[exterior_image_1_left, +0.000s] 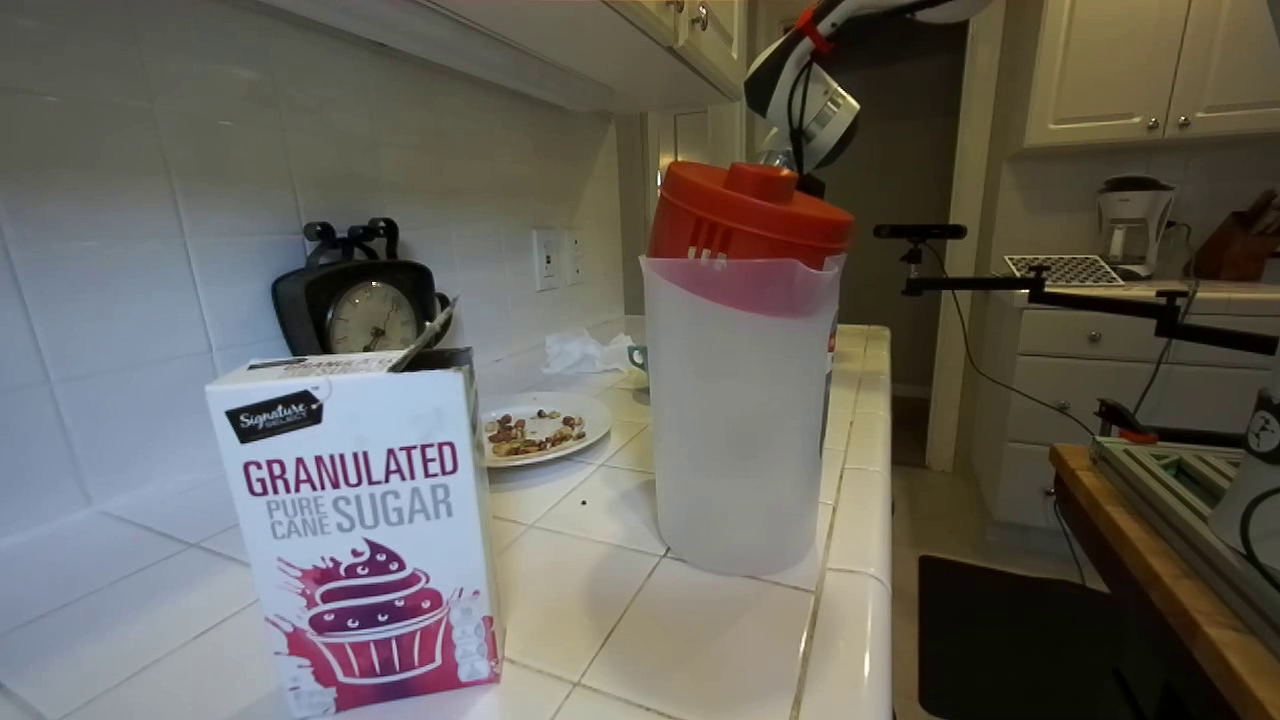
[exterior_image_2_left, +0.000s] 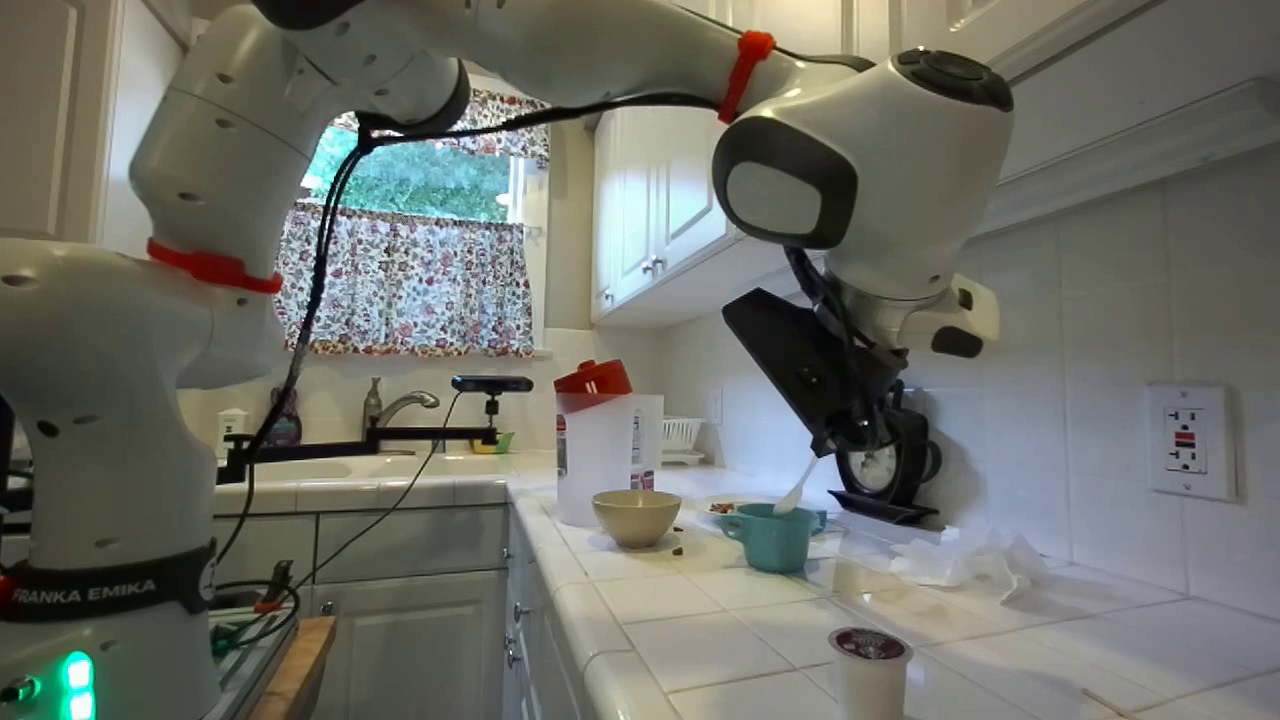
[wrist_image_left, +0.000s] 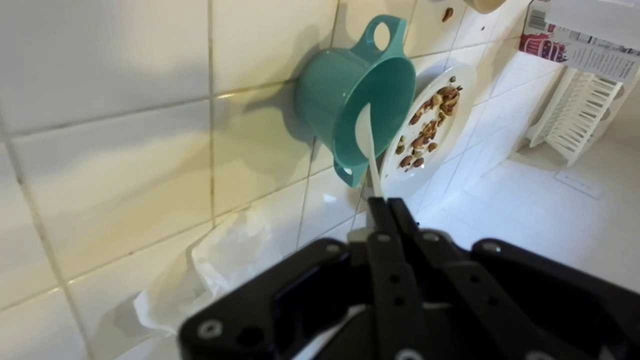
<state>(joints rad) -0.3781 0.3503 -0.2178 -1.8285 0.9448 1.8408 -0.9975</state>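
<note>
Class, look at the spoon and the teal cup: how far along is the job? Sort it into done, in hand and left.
Done: the gripper is shut on the white spoon. In hand: the spoon's bowl end is at the mouth of the teal cup; whether it touches inside is unclear. Left: probably finishing there and releasing the spoon, not yet let go.

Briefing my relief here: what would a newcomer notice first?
The pincer holds a white spoon, its tip at the mouth of a teal cup. In an exterior view, a red lid slants out of a tall pitcher, and a sugar box stands in the left foreground.
</note>
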